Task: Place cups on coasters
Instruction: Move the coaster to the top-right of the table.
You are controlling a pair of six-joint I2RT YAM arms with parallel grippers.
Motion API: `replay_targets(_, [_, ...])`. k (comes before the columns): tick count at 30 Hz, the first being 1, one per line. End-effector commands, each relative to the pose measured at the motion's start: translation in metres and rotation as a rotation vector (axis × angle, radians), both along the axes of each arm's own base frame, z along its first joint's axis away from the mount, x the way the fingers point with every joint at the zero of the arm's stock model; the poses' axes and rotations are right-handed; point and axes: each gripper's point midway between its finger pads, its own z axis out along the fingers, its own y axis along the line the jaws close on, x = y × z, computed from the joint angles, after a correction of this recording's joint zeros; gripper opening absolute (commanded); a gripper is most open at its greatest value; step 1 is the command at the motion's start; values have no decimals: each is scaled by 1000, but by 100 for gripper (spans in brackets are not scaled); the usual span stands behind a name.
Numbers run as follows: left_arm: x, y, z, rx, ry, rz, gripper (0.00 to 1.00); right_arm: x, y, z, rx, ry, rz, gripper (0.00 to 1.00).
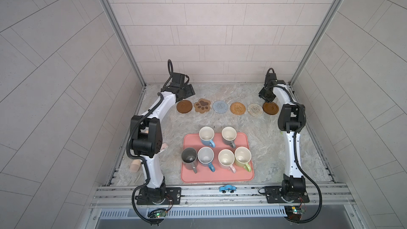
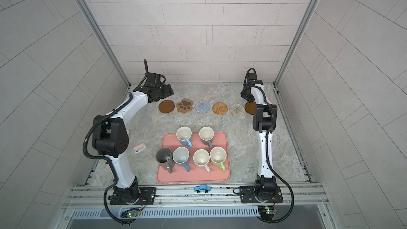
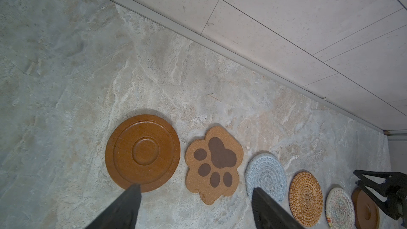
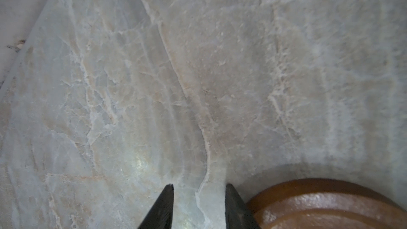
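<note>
Six cups stand upright on a pink tray (image 1: 215, 176): a blue one (image 1: 207, 136) and a grey-brown one (image 1: 229, 136) behind, then dark grey (image 1: 189, 158), blue (image 1: 206, 157), pale pink (image 1: 226, 159) and light green (image 1: 242, 156). The coasters lie bare in a row at the back: wooden disc (image 1: 184, 107), paw print (image 1: 202, 105), blue-grey knit (image 1: 220, 106), rattan (image 1: 237, 108), white woven (image 1: 255, 109), wooden disc (image 1: 270, 108). My left gripper (image 3: 196, 188) hovers open near the left disc (image 3: 142, 153). My right gripper (image 4: 199, 185) is open and empty, low beside the right disc (image 4: 326, 203).
A blue toy car (image 1: 227, 188) sits on the front rail. A small pink device (image 2: 140, 148) and a wooden piece (image 1: 134, 166) lie by the left arm. The tiled back wall rises just behind the coaster row.
</note>
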Motion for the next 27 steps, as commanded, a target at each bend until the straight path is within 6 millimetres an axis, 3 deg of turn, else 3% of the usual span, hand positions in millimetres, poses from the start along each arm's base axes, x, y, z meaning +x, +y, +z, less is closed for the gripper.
replay_targets(1, [1,6,18,-2,-34,22,86,-15,-8,4,-44,57,-11,41])
replay_targets(17, [1,5,15,-8,-31,20,86,-32,-24,20,-132,102,4,40])
replay_targets(27, [1,5,15,-12,-36,21,86,-25,-22,47,-127,35,22,40])
